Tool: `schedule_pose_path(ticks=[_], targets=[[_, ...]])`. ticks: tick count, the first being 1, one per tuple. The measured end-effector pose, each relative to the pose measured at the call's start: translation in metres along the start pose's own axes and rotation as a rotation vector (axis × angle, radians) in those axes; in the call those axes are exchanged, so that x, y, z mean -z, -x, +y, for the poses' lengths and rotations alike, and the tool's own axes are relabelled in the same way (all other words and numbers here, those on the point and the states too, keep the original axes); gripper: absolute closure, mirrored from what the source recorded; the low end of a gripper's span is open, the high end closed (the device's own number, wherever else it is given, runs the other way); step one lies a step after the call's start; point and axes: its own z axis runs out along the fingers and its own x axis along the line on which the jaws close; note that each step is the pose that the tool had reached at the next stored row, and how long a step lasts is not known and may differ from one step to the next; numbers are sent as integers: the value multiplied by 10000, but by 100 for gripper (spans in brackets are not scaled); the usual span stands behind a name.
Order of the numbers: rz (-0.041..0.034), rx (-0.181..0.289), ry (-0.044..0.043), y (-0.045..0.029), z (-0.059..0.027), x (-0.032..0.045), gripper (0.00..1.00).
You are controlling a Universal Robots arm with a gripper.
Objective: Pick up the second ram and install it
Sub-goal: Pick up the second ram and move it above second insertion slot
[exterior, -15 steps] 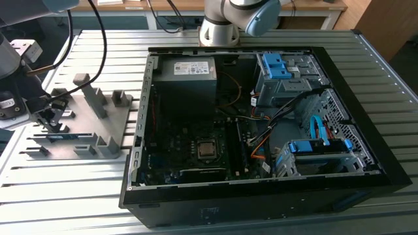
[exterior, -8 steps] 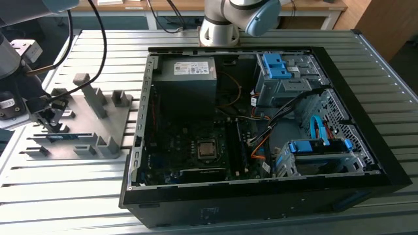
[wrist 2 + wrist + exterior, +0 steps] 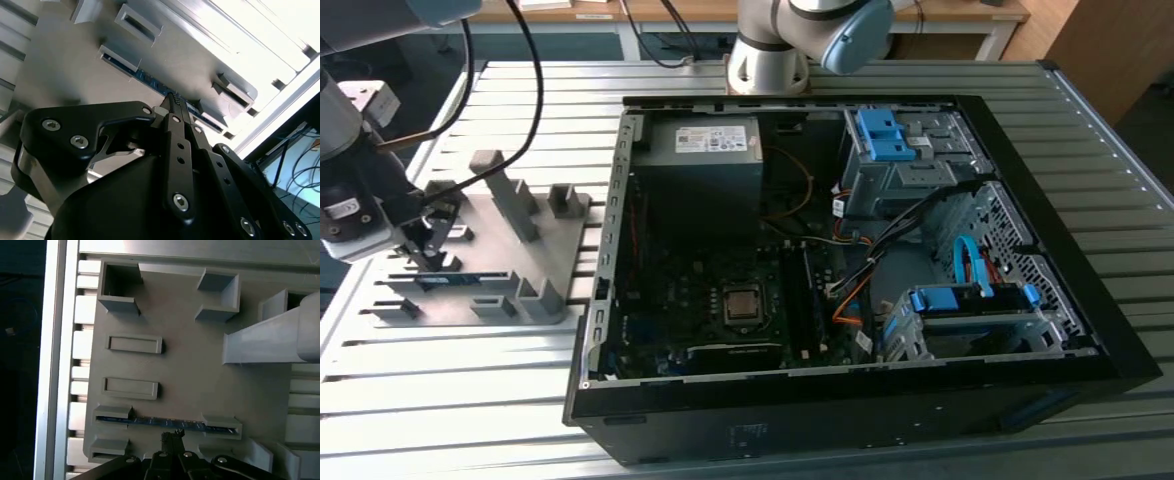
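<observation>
**Robot claw poised at one memory stick in a grey holder, beside an open computer**

Closest in both wrist views is the single black gripper (image 3: pixel 175 100) (image 3: pixel 172 437). Its tip sits right at the top edge of the ram (image 3: pixel 150 421). The claw is closed, but I cannot tell whether it is gripping the stick, because its tip overlaps that edge.

There is one ram stick. It stands on edge in the grey holder (image 3: pixel 190 370), between two end brackets. Only a thin blue-green strip of it shows. The rest is sunk into the holder, and in the second wrist view the claw hides its middle. Beyond it, the first wrist view shows two empty rectangular slots (image 3: pixel 132 344).

In the exterior view the gripper (image 3: pixel 427 245) hangs over the holder (image 3: pixel 494 225) at the exterior view's left. The ram (image 3: pixel 454 281) is a faint blue line there and hard to make out. Both rest on one slatted metal table (image 3: pixel 454 400).

Further toward the exterior view's right lies one open black computer case (image 3: pixel 854 400) with two blue drive brackets (image 3: pixel 887 135). Behind it stands one arm base (image 3: pixel 767 55), cut off at the top.
</observation>
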Motion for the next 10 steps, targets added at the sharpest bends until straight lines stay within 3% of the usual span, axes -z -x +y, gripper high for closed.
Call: schedule_pose_path(ticks=[10], targets=[[16,1810,0,0,0,0,90]])
